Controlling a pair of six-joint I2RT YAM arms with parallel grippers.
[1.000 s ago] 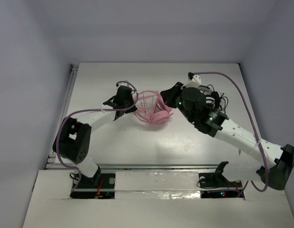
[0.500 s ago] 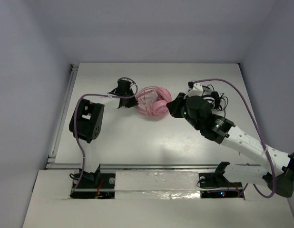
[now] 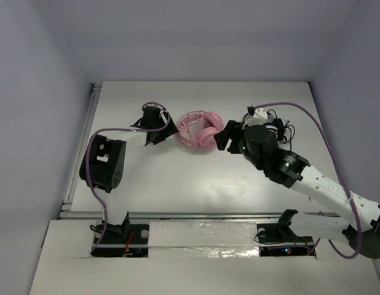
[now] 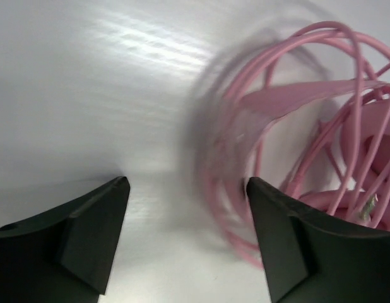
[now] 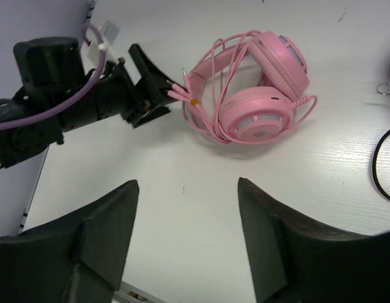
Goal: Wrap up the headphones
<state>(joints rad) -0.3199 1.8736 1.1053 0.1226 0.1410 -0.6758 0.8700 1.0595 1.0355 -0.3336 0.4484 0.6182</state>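
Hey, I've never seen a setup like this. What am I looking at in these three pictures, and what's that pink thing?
These are two robot arms bolted to the near edge of a white table. The wide picture comes from a fixed camera above and behind them. In it the left arm is on the left and the right arm is on the right.

The other two pictures come from a small camera on each wrist. The dark shapes at the bottom are the left arm's fingers in one and the right arm's fingers in the other.

The pink thing is a pair of headphones with its thin cable looped loosely over it. It lies on the table between the two arms. A black-and-white pair lies by the right arm. Both sets of jaws are open and hold nothing.
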